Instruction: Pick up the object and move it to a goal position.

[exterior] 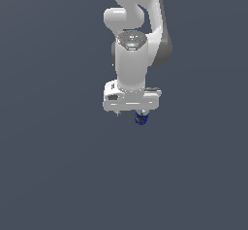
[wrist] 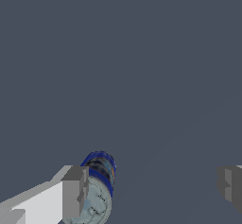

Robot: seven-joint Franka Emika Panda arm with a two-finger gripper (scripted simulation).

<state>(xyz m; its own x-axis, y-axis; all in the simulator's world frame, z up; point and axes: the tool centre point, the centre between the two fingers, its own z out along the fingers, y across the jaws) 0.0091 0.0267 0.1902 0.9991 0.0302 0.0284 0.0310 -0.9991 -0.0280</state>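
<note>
In the exterior view we see the white arm (exterior: pixel 138 25) reaching down from the top of the frame, its wrist pointing straight downward over a plain dark grey-blue surface (exterior: pixel 53 175) that fills the whole scene. The gripper (exterior: pixel 130 111) sits at the bottom of the arm as a broad white block, and just under its lower edge, toward the exterior view's right, we can make out the object (exterior: pixel 141 119): a tiny dark blue, roughly cylindrical thing, far narrower than the gripper body above it. In the wrist view we see the fingers spread wide apart, one grey finger pad (wrist: pixel 75 192) on its white mount at one side of the frame and the other pad only partly in view at the opposite edge, with a broad stretch of bare surface between them. The object (wrist: pixel 98 185) lies right against the first finger, touching or nearly touching it, showing dark blue banded sides and a paler whitish-blue round end face turned toward the camera. It is well apart from the second finger, so nothing is pinched. We cannot tell from either view whether the object rests on the surface or hangs above it.
</note>
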